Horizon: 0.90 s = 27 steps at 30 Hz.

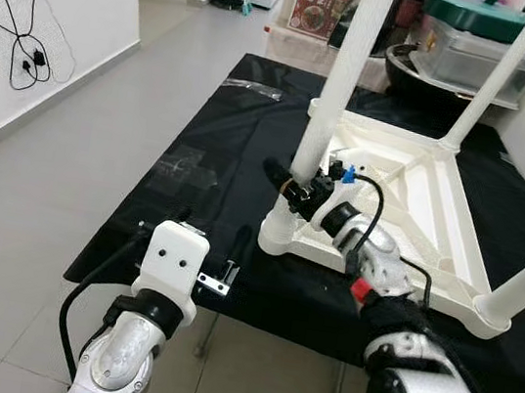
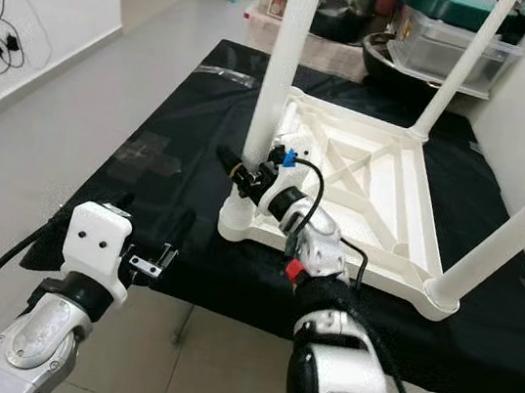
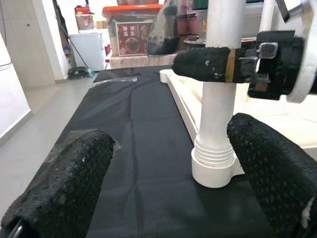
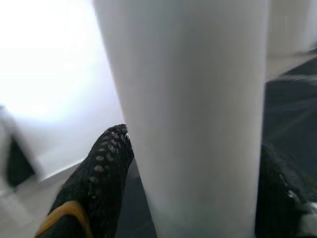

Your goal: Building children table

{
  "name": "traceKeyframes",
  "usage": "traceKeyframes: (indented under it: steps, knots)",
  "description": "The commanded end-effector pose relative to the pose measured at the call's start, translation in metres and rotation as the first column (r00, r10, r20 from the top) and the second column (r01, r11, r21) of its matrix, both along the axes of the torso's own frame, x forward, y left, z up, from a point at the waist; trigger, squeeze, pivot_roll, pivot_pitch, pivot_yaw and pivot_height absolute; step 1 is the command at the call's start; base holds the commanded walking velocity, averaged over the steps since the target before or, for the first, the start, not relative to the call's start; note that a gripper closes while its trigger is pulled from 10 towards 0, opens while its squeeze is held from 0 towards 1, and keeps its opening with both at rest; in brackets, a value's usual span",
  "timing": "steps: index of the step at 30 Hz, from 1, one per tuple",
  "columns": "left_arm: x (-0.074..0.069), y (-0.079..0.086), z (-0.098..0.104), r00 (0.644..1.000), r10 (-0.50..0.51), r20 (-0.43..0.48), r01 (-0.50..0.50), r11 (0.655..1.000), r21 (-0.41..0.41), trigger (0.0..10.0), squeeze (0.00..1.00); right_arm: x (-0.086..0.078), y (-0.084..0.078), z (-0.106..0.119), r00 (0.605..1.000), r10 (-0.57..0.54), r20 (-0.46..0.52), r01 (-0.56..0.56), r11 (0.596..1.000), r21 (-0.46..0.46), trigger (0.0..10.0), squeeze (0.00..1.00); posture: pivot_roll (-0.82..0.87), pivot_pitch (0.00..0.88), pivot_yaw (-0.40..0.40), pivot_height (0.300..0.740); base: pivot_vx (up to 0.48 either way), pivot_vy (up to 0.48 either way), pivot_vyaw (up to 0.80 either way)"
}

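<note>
Even, bright indoor light; head views sharp; white table leg (image 4: pixel 193 119) blurred and overexposed at close range, with blown-out glare beside it

A white table (image 2: pixel 363 187) lies upside down on a black cloth (image 2: pixel 170 153), its legs pointing up; the right gripper (image 2: pixel 237 169) clasps the near-left leg (image 2: pixel 285 57) just above its socket, one finger on each side; the left gripper (image 2: pixel 154 230) hovers over the cloth's near edge, fingers apart and holding nothing; bins (image 2: pixel 445 36) stand beyond the cloth; cables (image 2: pixel 4 39) hang on the left wall.
</note>
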<state>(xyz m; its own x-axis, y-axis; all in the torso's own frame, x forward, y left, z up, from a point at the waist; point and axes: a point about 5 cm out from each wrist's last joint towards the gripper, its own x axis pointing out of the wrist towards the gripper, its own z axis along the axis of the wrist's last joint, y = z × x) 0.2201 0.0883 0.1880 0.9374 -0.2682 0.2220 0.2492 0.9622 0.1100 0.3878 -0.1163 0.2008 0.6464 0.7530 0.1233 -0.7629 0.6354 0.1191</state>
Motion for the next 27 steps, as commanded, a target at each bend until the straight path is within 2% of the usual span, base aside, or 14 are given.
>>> traceKeyframes:
  steps: [1,7,8,9,10,14,17,18,19,22,23,24,25,27]
  knots:
    - [0.000,-0.002,-0.002,1.000,-0.005,-0.006,0.005,1.000,-0.001,10.0,0.00,-0.006,0.023,-0.006,0.982,0.186,-0.038,-0.187,0.982,-0.025,10.0,0.00,0.13,0.064,-0.124,0.740,0.000,0.000,0.00]
    - [0.000,-0.002,-0.001,1.000,-0.003,-0.004,0.003,1.000,0.000,10.0,0.00,-0.007,0.042,-0.005,0.957,0.286,-0.039,-0.287,0.958,-0.023,10.0,0.00,0.13,0.068,-0.125,0.740,0.000,0.000,0.00]
    - [0.000,-0.002,-0.001,1.000,-0.002,-0.004,0.002,1.000,0.000,10.0,0.00,-0.006,0.044,-0.005,0.963,0.267,-0.031,-0.268,0.963,-0.027,4.7,0.00,0.14,0.070,-0.127,0.740,0.000,0.000,0.00]
    - [0.000,-0.002,-0.001,1.000,-0.002,-0.004,0.002,1.000,0.000,10.0,0.00,-0.006,0.044,-0.005,0.963,0.267,-0.031,-0.268,0.963,-0.027,4.7,0.00,0.14,0.070,-0.127,0.740,0.000,0.000,0.00]
    - [0.000,-0.002,-0.001,1.000,-0.001,-0.004,0.001,1.000,0.000,10.0,0.00,-0.005,0.045,-0.004,0.973,0.232,-0.024,-0.232,0.972,-0.029,0.0,0.00,0.14,0.070,-0.127,0.740,0.000,0.000,0.00]
    - [0.000,-0.002,-0.001,1.000,-0.002,-0.003,0.002,1.000,0.000,10.0,0.00,0.005,0.041,-0.001,1.000,0.017,-0.007,-0.017,0.999,-0.028,0.0,0.00,0.13,0.071,-0.127,0.740,0.000,0.000,0.00]
    - [0.000,-0.002,-0.001,1.000,-0.002,-0.004,0.002,1.000,-0.003,10.0,0.00,0.011,0.031,-0.003,0.987,-0.163,0.006,0.163,0.983,-0.085,0.0,0.00,0.13,0.073,-0.121,0.740,0.000,0.000,0.00]
    - [0.000,-0.002,-0.001,1.000,-0.003,-0.004,0.003,1.000,-0.003,10.0,0.00,0.015,0.022,-0.004,0.957,-0.289,0.010,0.288,0.952,-0.100,0.0,0.00,0.12,0.072,-0.122,0.740,0.000,0.000,0.00]
    - [0.000,-0.002,-0.001,1.000,-0.003,-0.004,0.003,1.000,-0.003,10.0,0.00,0.015,0.022,-0.004,0.957,-0.289,0.010,0.288,0.952,-0.100,0.0,0.00,0.12,0.072,-0.122,0.740,0.000,0.000,0.00]
    - [0.001,-0.001,-0.001,1.000,-0.004,-0.004,0.004,1.000,0.000,10.0,0.00,0.020,-0.015,-0.010,0.728,-0.686,0.023,0.681,0.717,-0.149,0.0,0.00,0.12,0.074,-0.119,0.740,0.000,0.000,0.00]
    - [0.001,-0.001,-0.001,1.000,-0.004,-0.004,0.004,1.000,0.000,10.0,0.00,0.020,-0.015,-0.010,0.728,-0.686,0.023,0.681,0.717,-0.149,0.0,0.00,0.12,0.074,-0.119,0.740,0.000,0.000,0.00]
    - [0.001,-0.001,-0.001,1.000,-0.003,-0.003,0.003,1.000,0.000,10.0,0.00,0.015,-0.023,-0.017,0.599,-0.801,-0.006,0.793,0.594,-0.136,0.0,0.00,0.12,0.075,-0.118,0.740,0.000,0.000,0.00]
    - [0.001,-0.001,-0.001,1.000,-0.003,-0.003,0.003,1.000,0.000,10.0,0.00,0.015,-0.023,-0.017,0.599,-0.801,-0.006,0.793,0.594,-0.136,0.0,0.00,0.12,0.075,-0.118,0.740,0.000,0.000,0.00]
    - [0.001,-0.001,-0.001,1.000,-0.004,-0.002,0.004,1.000,0.001,10.0,0.00,0.005,-0.023,-0.023,0.488,-0.872,-0.037,0.865,0.488,-0.112,0.0,0.00,0.12,0.074,-0.118,0.740,0.000,0.000,0.00]
